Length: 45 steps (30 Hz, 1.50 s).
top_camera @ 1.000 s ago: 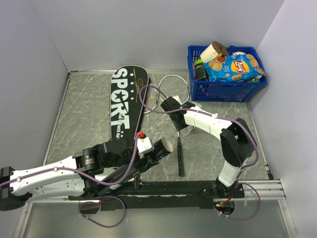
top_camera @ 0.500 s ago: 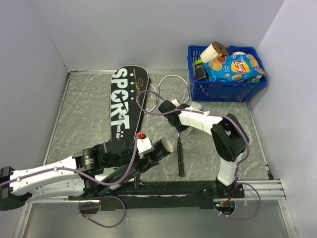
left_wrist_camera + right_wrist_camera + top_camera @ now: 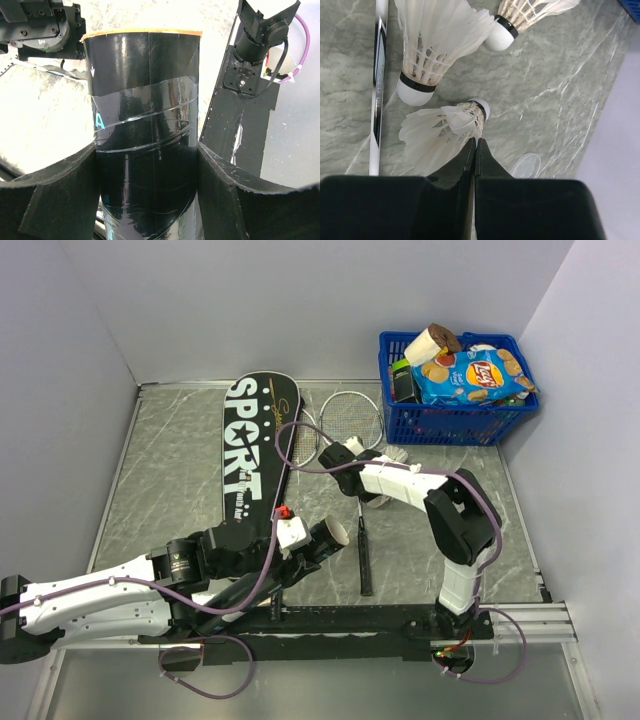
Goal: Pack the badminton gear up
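Note:
My left gripper [image 3: 146, 148] is shut on the long black tube [image 3: 145, 100], one pad on each side; the tube's open end [image 3: 335, 532] points right, above the near table edge. My right gripper [image 3: 476, 141] is shut, its tips pinching the feather skirt of a white shuttlecock [image 3: 437, 130] lying on the table. Two more shuttlecocks [image 3: 432, 45] [image 3: 520, 17] lie just beyond it. A silver racket shaft [image 3: 379, 75] runs past on the left. Both racket heads [image 3: 350, 418] lie beside the black SPORT cover [image 3: 255, 450]. In the top view the right gripper [image 3: 338, 455] sits over the rackets' shafts.
A blue basket [image 3: 455, 425] of snack packets stands at the back right corner. Grey walls close in the table on the left, back and right. One black racket handle [image 3: 364, 560] reaches toward the front rail between the arms.
My right gripper shifted slightly left, then closed from open onto the shuttlecock's feathers. The left arm and the tube have not moved.

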Each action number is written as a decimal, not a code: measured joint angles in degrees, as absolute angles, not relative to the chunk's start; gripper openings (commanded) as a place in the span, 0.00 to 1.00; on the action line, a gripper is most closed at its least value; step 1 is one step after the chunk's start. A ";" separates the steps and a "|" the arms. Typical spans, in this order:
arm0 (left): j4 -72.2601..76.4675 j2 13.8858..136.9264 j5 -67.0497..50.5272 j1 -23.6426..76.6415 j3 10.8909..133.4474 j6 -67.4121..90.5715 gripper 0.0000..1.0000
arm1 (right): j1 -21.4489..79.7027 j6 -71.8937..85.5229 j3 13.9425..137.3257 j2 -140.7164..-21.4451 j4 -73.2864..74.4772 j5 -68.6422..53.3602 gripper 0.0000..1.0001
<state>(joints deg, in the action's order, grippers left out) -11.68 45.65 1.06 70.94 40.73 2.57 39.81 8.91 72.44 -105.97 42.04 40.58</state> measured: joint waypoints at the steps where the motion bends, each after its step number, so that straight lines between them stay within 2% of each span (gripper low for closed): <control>1: -11.66 45.65 1.17 70.98 40.73 2.55 0.48 | 39.83 9.13 72.44 -105.75 42.26 40.64 0.00; 7: -11.66 45.65 1.34 70.98 40.73 2.48 0.47 | 40.14 11.79 72.38 -99.11 46.37 39.20 0.00; 15: -11.25 47.07 1.37 71.02 40.73 2.39 0.46 | 40.12 16.21 72.44 -78.17 50.19 29.26 0.00; 24: -10.98 47.48 1.41 71.68 40.69 2.11 0.46 | 35.70 16.88 73.97 -58.72 51.79 5.50 0.00; 34: -8.99 47.07 2.00 71.88 39.40 0.99 0.45 | 33.76 16.58 74.98 -53.30 52.23 -20.91 0.00; 45: -7.55 43.55 2.22 71.96 37.85 -0.43 0.43 | 31.97 15.51 74.59 -50.33 52.86 -37.47 0.00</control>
<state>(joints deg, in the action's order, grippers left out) -7.55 43.55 2.22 71.96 37.85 -0.43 31.97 15.51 74.59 -50.33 52.86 -37.47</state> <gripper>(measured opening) 0.685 0.010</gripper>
